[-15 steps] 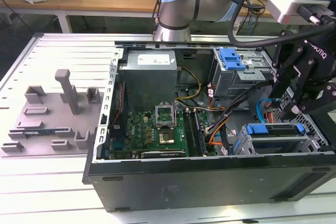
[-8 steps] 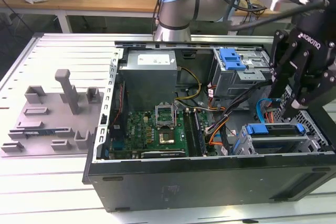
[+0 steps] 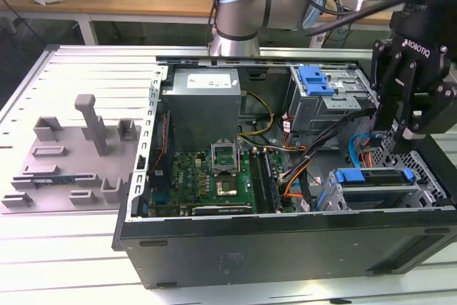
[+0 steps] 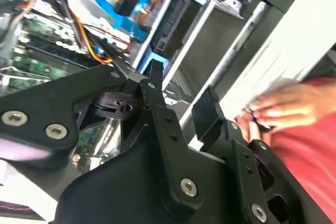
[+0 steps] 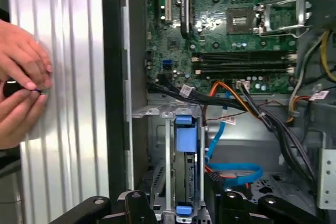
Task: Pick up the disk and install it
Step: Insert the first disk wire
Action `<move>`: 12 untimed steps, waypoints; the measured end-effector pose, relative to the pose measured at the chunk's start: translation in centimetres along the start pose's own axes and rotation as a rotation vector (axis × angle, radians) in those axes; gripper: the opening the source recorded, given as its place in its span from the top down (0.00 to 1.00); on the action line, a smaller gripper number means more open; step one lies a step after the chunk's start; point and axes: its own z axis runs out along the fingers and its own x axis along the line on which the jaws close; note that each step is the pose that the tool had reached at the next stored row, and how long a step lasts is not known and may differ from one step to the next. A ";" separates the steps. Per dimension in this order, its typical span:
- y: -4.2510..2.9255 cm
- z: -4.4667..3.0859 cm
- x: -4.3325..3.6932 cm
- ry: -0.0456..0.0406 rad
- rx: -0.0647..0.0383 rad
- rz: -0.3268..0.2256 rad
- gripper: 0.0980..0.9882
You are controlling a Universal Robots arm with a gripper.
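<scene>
Open and empty, my gripper (image 4: pixel 181 81) hangs just above the disk (image 3: pixel 375 185); drifting sideways could snag the blue cable (image 5: pixel 214 145).

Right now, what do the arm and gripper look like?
The arm is silver-grey tubing with light-blue joint caps, black cables running alongside. The gripper is black, two linked fingers pinned with silver screws, white lettering on its body.

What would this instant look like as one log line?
gripper: open, empty | position: over drive cage | disk: in cage, blue bracket up | person's hands: beside case
</scene>
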 end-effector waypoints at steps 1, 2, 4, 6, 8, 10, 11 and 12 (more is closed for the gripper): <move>0.01 -0.03 -0.24 0.0219 0.000 -0.001 0.55; 0.01 -0.10 -0.45 0.0403 0.001 -0.002 0.55; 0.03 -0.26 -1.39 0.1008 0.002 -0.005 0.55; 0.03 -0.43 -2.56 0.1419 0.003 -0.008 0.55; -0.11 -0.33 -3.43 0.1442 0.002 -0.005 0.55; -0.17 -0.22 -3.89 0.1443 0.002 -0.004 0.55; -0.22 -0.05 -4.20 0.1451 0.001 -0.003 0.55; -0.27 0.00 -4.49 0.1575 0.001 -0.003 0.55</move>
